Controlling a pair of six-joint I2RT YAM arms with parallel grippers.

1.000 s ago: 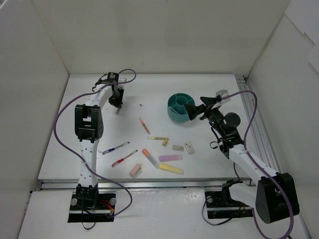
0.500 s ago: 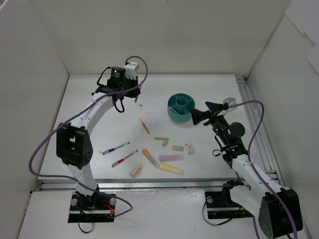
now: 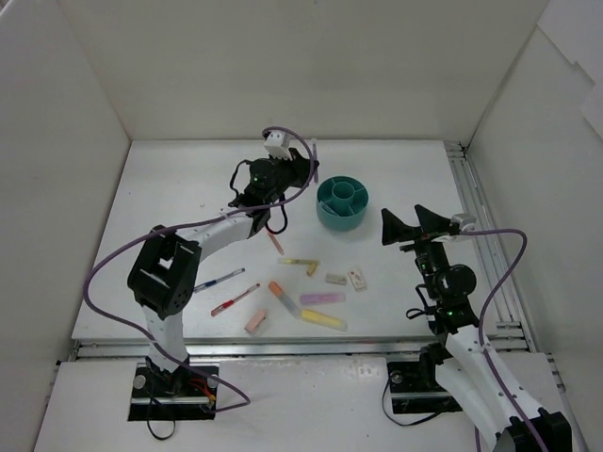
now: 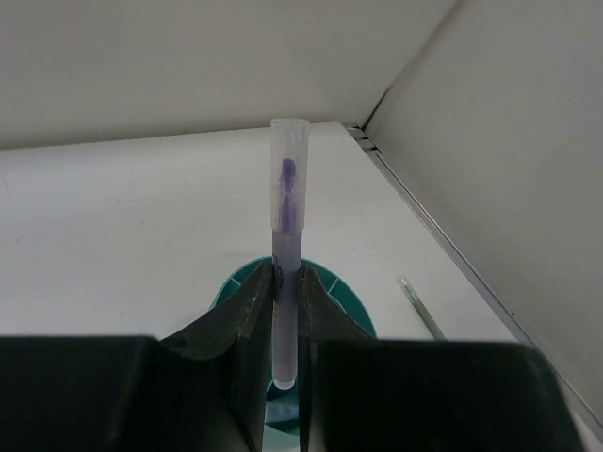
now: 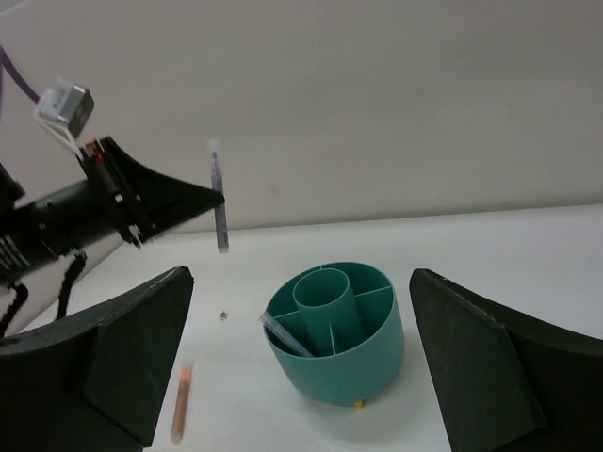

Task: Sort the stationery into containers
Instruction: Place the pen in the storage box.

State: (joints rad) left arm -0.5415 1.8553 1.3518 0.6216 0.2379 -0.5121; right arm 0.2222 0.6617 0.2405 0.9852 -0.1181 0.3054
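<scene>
Gripping a clear-capped pen [image 4: 287,221] upright above the table, the left gripper [image 4: 285,282] hangs just beside the teal divided cup [image 3: 342,205], where another pen [image 5: 283,337] leans. The right gripper [image 3: 403,224], fingers spread and empty, faces the cup.

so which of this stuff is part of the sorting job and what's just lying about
Job:
teal cup; purple-tipped pen in left pincer; clear pen already in cup; blue pen, red pen, yellow highlighter, purple highlighter, orange highlighter, pink eraser, white eraser on the table.
Not the job:
small dark speck; side rail.
</scene>
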